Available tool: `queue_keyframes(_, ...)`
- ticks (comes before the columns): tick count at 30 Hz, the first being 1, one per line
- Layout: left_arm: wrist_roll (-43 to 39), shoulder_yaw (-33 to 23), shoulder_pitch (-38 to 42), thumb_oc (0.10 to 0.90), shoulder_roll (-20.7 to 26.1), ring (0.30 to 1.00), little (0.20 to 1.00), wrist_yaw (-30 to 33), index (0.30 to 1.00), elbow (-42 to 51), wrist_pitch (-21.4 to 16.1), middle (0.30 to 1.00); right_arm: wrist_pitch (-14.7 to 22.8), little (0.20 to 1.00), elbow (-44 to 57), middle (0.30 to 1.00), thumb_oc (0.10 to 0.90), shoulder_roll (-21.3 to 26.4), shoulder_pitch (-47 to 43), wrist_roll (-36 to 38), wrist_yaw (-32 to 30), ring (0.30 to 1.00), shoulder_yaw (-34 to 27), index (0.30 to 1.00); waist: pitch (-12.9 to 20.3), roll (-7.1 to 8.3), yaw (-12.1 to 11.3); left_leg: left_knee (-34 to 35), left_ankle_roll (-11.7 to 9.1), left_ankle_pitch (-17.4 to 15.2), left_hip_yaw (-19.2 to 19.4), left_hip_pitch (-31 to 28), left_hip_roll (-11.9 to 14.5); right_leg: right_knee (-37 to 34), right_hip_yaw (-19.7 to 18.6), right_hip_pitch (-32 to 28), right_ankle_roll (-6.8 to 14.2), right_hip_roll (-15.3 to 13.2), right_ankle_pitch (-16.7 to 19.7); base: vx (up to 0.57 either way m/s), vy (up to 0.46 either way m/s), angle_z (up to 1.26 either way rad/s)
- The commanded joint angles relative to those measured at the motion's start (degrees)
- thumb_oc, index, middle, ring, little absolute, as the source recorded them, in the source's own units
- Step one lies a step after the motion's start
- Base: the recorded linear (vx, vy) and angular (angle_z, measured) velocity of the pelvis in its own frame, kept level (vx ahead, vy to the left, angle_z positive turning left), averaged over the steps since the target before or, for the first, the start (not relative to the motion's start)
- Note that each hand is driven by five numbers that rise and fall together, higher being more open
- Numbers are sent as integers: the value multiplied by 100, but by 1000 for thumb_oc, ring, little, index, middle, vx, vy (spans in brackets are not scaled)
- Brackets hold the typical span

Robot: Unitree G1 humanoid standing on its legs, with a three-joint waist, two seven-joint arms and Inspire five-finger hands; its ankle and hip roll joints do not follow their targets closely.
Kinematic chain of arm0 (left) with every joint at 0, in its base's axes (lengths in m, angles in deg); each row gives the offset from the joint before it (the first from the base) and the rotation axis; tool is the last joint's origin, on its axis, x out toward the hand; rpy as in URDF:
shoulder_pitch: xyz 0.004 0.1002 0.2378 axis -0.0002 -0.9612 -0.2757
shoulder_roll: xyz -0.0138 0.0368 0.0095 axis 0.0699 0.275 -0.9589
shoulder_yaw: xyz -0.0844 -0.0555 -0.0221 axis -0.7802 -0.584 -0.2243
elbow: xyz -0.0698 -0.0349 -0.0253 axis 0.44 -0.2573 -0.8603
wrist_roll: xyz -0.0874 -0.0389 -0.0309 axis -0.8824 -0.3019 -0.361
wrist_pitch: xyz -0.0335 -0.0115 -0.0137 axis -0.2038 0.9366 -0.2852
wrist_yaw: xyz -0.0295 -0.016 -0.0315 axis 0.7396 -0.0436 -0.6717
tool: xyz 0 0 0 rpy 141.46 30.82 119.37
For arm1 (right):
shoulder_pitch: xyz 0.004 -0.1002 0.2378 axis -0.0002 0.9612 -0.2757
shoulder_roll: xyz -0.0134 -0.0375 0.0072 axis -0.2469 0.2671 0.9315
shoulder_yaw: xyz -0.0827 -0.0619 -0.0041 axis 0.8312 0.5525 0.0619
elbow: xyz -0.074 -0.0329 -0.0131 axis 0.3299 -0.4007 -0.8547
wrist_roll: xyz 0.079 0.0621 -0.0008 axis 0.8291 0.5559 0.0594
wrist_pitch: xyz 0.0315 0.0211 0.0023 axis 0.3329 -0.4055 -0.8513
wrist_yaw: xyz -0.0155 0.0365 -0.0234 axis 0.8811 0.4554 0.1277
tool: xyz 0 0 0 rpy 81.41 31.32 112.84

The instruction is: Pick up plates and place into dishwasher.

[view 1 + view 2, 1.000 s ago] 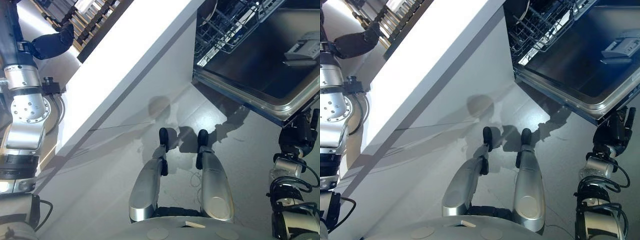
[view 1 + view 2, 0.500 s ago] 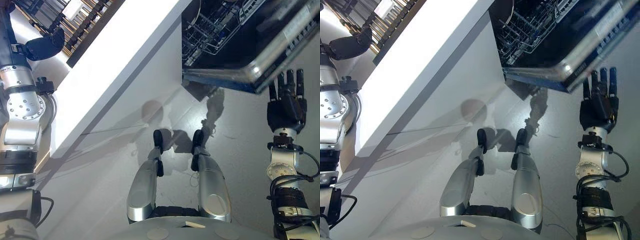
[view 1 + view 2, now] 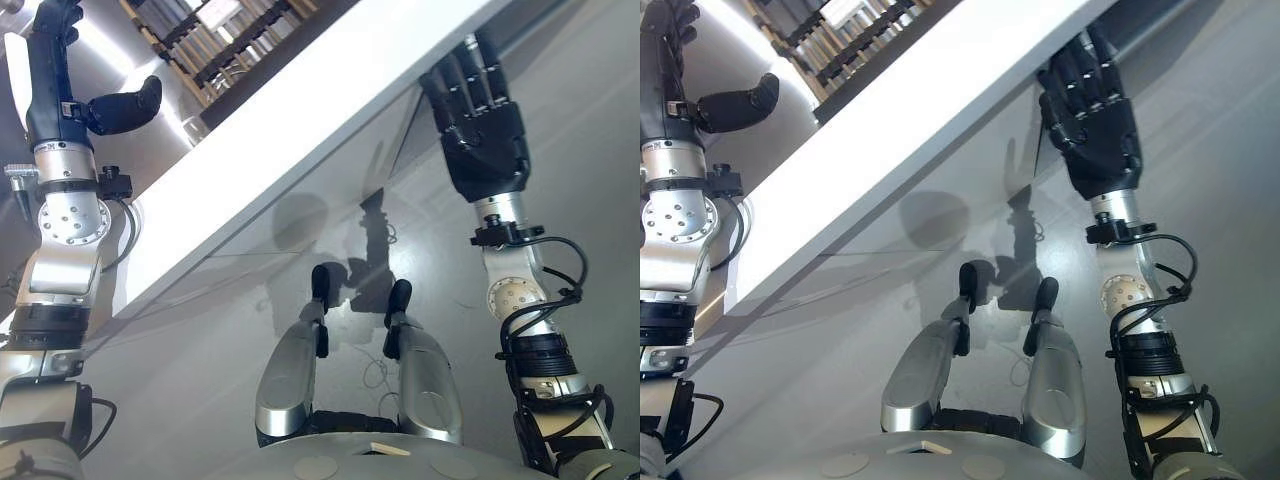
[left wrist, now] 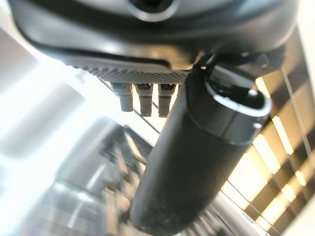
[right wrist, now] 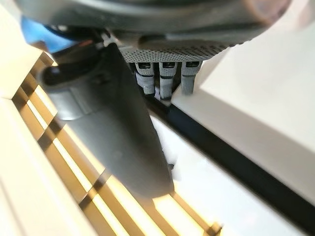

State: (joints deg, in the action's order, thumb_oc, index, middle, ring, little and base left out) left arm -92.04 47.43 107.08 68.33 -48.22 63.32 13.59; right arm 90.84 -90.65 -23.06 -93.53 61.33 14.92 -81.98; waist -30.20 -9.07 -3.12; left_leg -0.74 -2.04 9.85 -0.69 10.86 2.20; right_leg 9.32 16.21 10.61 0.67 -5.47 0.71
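At far left our left hand (image 3: 60, 70) is raised beside the white counter (image 3: 300, 110), thumb out, fingers relaxed, holding nothing. The counter runs slantwise across the scene, a slatted rack (image 3: 230, 40) beyond it. At right our right hand (image 3: 478, 120) reaches up against the counter's edge, fingers straight and empty. We see no plates.

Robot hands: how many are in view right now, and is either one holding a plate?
2. Left robot hand raised at far left, right robot hand raised by the counter edge; both open, no plate held.
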Motion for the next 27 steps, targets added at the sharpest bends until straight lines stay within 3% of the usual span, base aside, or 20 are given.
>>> queue_keyframes(1,77,-556,-360,800,316,900,900,80,900,507,-375,900,216,900,803,900,800,-352,-573,-429,78,900,203,900,585,786,-260,-984,362,-1189,237,5,-581,-68,-367,-134,431,-294,-13,101,21,9)
queue_keyframes(8,215,-861,-1162,800,-30,900,900,89,900,745,-604,900,912,900,514,900,800,-411,454,-1183,-738,900,-344,900,951,880,-186,-845,383,-1298,318,-431,-584,-306,-471,-538,498,-261,5,102,23,8)
queue_keyframes(12,356,-1147,-1863,800,-414,900,900,81,900,1032,-834,900,1363,900,2,900,800,-309,1427,-2747,-1445,900,-634,900,1301,935,-38,-682,374,-1328,429,-756,-558,-479,-570,-781,540,-218,27,75,27,7)
queue_keyframes(15,408,-1303,-2140,800,-562,900,900,56,900,1173,-894,900,1437,900,-383,900,800,-246,1834,-3722,-1977,900,-723,900,1485,960,36,-570,355,-1333,473,-912,-531,-560,-610,-893,559,-187,30,47,-9,6)
queue_keyframes(18,459,-1416,-2331,800,-682,900,900,80,900,1294,-897,900,1559,900,-887,900,800,-271,2244,-4565,-2838,900,-746,900,1705,972,116,-384,328,-1320,500,-1124,-494,-657,-656,-1050,559,-136,19,37,-28,2)
queue_keyframes(20,472,-1406,-2356,800,-732,900,900,186,900,1269,-930,900,1821,900,-1387,900,800,-425,2439,-5062,-3756,900,-699,900,1856,952,182,-234,298,-1311,503,-1276,-480,-744,-712,-1172,551,-84,3,1,-35,-4)
queue_keyframes(23,464,-1337,-2297,800,-762,900,900,279,900,1233,-905,900,1831,900,-1958,900,800,-685,2518,-4892,-4309,900,-742,900,2003,897,251,-109,266,-1325,506,-1424,-465,-831,-770,-1296,537,-31,-23,0,-20,-3)
queue_keyframes(27,372,-1206,-2165,800,-724,900,900,285,900,1215,-814,900,1569,900,-2638,900,800,-841,2558,-4551,-4205,900,-690,900,2129,836,300,-26,239,-1360,515,-1554,-452,-901,-807,-1423,501,19,-70,-18,-18,-6)
